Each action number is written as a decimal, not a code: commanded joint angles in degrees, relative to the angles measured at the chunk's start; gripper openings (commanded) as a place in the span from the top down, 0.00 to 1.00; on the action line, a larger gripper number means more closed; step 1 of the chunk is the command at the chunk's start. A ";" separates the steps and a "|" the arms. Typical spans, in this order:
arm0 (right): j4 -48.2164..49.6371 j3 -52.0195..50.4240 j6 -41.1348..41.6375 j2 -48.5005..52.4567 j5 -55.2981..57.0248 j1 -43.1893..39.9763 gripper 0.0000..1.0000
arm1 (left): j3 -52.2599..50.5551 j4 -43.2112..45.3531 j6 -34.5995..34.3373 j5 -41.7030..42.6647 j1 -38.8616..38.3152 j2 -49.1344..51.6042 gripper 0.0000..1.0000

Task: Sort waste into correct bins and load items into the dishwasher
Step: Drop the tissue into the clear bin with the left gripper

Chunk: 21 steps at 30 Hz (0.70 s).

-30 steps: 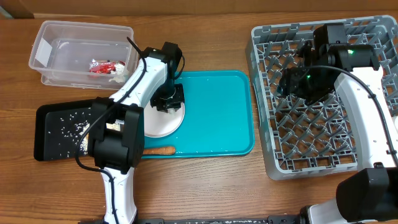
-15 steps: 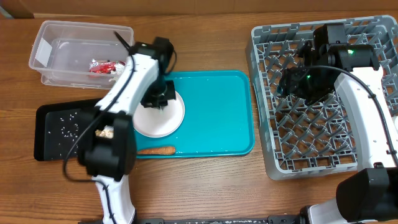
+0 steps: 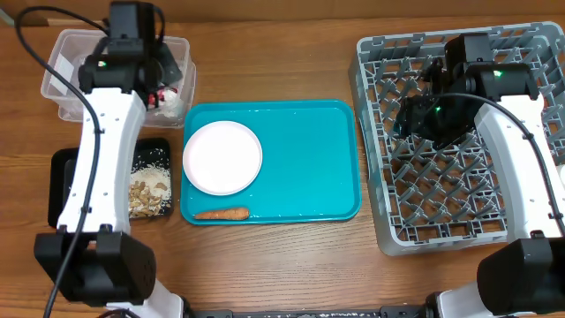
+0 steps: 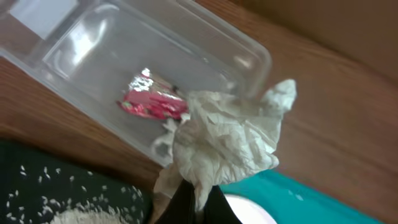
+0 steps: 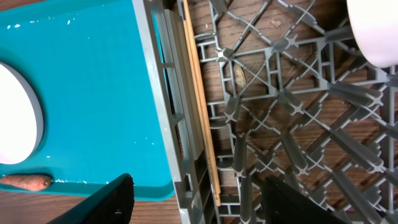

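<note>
My left gripper (image 3: 166,87) (image 4: 194,202) is shut on crumpled white paper (image 3: 175,104) (image 4: 229,135) and holds it over the right end of the clear tub (image 3: 66,53) (image 4: 74,56). A red-and-white wrapper (image 4: 152,102) lies in the tub. The black tray (image 3: 60,181) holds food scraps and rice (image 3: 148,187). A white plate (image 3: 222,157) and a carrot (image 3: 221,213) lie on the teal tray (image 3: 309,159). My right gripper (image 3: 415,119) (image 5: 199,205) is open and empty above the left wall of the grey dish rack (image 3: 459,212) (image 5: 165,93). Chopsticks (image 5: 199,93) lie along that wall.
A white round dish (image 5: 376,31) sits in the rack at the top right of the right wrist view. The rack's lattice wall stands beside the teal tray's right edge. Bare wooden table (image 3: 291,265) runs along the front.
My left arm has swung from the plate on the teal tray up and left to the clear tub, with the paper in it. The right arm has not moved.
</note>
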 commanded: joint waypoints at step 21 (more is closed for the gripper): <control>0.28 0.79 -0.22 -0.42 -0.09 -0.09 0.32 | 6.21 -8.66 4.02 6.08 2.51 3.91 0.38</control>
